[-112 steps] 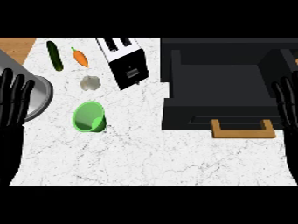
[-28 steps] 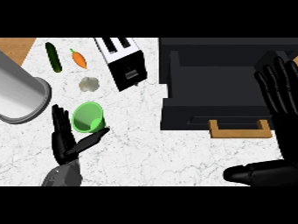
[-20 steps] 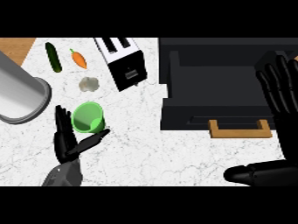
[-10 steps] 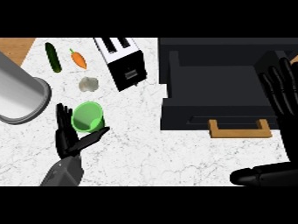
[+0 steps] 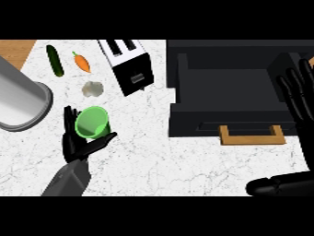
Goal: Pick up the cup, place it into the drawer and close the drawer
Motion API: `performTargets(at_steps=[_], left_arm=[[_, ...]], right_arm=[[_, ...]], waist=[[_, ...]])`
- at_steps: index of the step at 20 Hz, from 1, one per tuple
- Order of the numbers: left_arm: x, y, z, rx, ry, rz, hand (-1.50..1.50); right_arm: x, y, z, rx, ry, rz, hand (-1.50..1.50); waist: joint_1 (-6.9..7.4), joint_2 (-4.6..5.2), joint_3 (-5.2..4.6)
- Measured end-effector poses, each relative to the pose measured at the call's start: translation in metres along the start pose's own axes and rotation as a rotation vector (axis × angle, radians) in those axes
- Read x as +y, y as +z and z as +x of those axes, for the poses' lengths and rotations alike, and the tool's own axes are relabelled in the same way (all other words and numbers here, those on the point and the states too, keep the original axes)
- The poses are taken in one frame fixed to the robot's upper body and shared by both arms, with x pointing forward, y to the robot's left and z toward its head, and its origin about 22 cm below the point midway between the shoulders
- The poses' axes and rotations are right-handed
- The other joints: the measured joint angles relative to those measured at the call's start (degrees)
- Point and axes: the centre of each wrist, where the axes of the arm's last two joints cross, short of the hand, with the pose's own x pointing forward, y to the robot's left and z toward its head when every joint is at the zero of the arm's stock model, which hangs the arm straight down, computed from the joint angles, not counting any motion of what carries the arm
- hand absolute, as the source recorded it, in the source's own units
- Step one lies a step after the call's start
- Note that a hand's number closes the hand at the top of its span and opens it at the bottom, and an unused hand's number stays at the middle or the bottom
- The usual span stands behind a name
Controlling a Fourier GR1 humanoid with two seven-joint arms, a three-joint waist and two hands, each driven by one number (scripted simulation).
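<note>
step: grasping the cup, the first part of the task; placing and closing are not yet done
cup (image 5: pixel 91 122): green, standing upright on the white desk (image 5: pixel 152 156) with its mouth turned toward the view, just below a pale lump (image 5: pixel 91 88) and left of the drawer
left hand (image 5: pixel 79 140): beside the cup, fingers up along its left side, thumb out to the lower right of it; it is still open, not yet closed on the cup
right hand (image 5: pixel 309 99): open, fingers straight and pointing up, at the right edge over the drawer's right side, holding nothing
drawer (image 5: pixel 234 99): black, pulled open, dark inside with nothing showing in it; tan handle (image 5: pixel 251 137) on its near face
other things: toaster (image 5: pixel 129 67) between cup and drawer, carrot (image 5: pixel 82 61) and cucumber (image 5: pixel 54 60) at the far left, a grey cylinder (image 5: pixel 13 99) at the left edge
next move: close the left hand on the cup, lift it off the desk, carry it right past the toaster's near corner and over the drawer's front wall, then lower it inside
after that: the drawer's front needs a push to shut it
</note>
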Motion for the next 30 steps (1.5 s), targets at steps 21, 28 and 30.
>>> performTargets(at_steps=[21, 28, 30], left_arm=[[0.026, -0.008, 0.007, -0.091, 0.053, -0.191, 1.5], [0.033, -0.02, 0.024, -0.149, 0.082, -0.291, 1.5], [0.025, -0.021, 0.03, -0.173, 0.11, -0.335, 1.5]], right_arm=[[-0.001, 0.007, 0.004, -0.005, 0.008, -0.007, -1.5], [-0.002, 0.007, 0.002, 0.005, 0.015, -0.016, -1.5], [-0.002, 0.004, 0.002, 0.007, 0.017, -0.019, -1.5]], waist=[[0.3, -0.14, 0.02], [0.75, -0.3, 0.06], [1.04, -0.38, 0.09]])
